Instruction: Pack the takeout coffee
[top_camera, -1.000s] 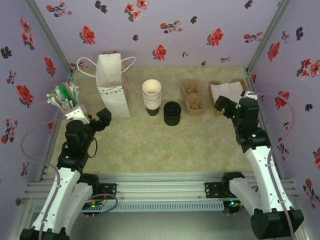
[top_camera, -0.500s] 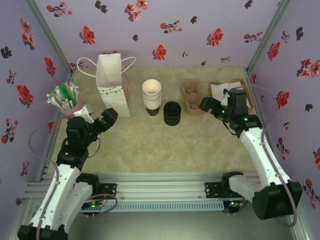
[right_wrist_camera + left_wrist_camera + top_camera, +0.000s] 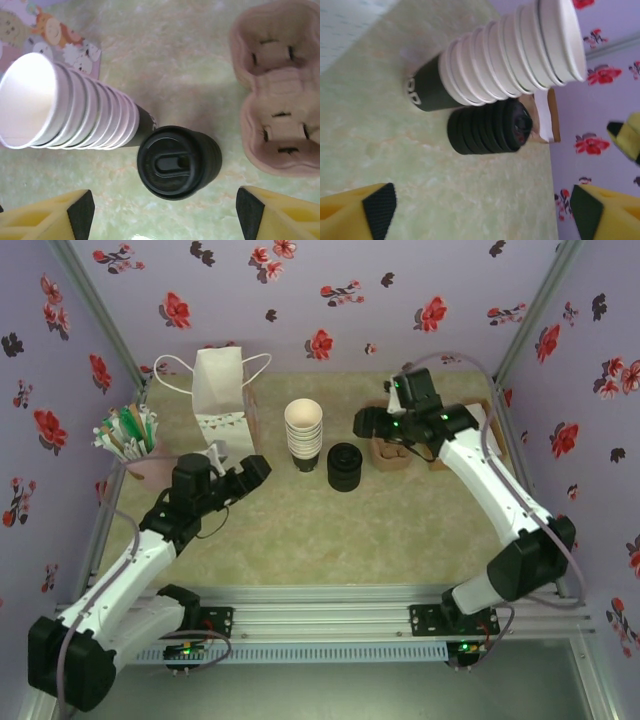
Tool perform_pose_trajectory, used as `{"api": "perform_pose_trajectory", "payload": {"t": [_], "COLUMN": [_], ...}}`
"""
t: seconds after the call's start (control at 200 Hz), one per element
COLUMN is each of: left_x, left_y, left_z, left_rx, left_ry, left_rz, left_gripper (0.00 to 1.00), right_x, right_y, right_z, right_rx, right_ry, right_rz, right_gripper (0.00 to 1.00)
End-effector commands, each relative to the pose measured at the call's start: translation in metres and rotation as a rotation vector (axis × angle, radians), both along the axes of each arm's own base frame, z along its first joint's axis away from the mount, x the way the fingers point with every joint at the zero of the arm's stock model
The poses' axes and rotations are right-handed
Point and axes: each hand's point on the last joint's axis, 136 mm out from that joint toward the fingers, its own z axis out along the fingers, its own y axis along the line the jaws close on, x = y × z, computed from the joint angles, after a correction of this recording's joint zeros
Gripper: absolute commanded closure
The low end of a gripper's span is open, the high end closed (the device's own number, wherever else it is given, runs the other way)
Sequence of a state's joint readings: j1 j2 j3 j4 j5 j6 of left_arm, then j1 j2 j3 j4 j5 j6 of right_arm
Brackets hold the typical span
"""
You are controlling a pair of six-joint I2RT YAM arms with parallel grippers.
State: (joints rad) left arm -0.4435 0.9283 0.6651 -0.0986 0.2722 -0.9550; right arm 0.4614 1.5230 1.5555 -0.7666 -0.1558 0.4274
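Your right pincer (image 3: pixel 362 425) hangs spread wide and empty over the back of the table (image 3: pixel 330 530), its wrist camera looking down at a slant on the stack of lids (image 3: pixel 179 162). Your left pincer (image 3: pixel 237 462) is also spread with nothing in it, well above the table beside the paper bag (image 3: pixel 225 405) and aimed across at the stack of cups (image 3: pixel 510 55). By my reading you are at the very start: the takeout coffee is not yet put together, so its cup sits nested in that stack and its lid on the black pile just right of it. I cannot tell whether the two stacks touch. The cups are creamy white, dark only at the bottom of the stack, upright and mouth-up. The lids form a squat, ribbed black column, and the top one shows an oval sip slot. The pulp cup carriers (image 3: pixel 280 90) lie empty, just right of the lids. The bag stands upright, well left of the cups. You have yet to separate a cup, cap it and pack it.
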Motion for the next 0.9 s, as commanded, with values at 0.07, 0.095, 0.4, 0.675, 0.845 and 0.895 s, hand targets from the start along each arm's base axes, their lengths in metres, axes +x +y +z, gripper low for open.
{"api": "perform_pose_trajectory", "payload": {"t": [0.07,0.095,0.4,0.675,0.845,0.895], "left_x": [0.008,0.009,0.022,0.03,0.034,0.036], "left_y": [-0.013,-0.016,-0.023,-0.029,-0.032,-0.033], "left_z": [0.023,0.025,0.038,0.037,0.03,0.029], "left_rx": [0.081,0.09,0.219,0.259,0.29,0.29], "left_ry": [-0.061,-0.059,-0.021,0.005,0.032,0.035], "left_rz": [-0.033,-0.042,-0.065,-0.093,-0.107,-0.111], "left_gripper": [0.27,0.3,0.47,0.62,0.63,0.63], "right_x": [0.007,0.01,0.039,0.048,0.049,0.048], "right_y": [0.025,0.031,0.073,0.092,0.097,0.098], "right_z": [0.017,0.021,0.028,0.015,0.007,0.005], "right_rx": [-0.128,-0.133,-0.163,-0.183,-0.195,-0.203], "right_ry": [-0.017,-0.024,-0.014,0.019,0.036,0.039], "right_rz": [0.079,0.086,0.136,0.165,0.175,0.179], "right_gripper": [0.26,0.26,0.4,0.52,0.56,0.58]}}
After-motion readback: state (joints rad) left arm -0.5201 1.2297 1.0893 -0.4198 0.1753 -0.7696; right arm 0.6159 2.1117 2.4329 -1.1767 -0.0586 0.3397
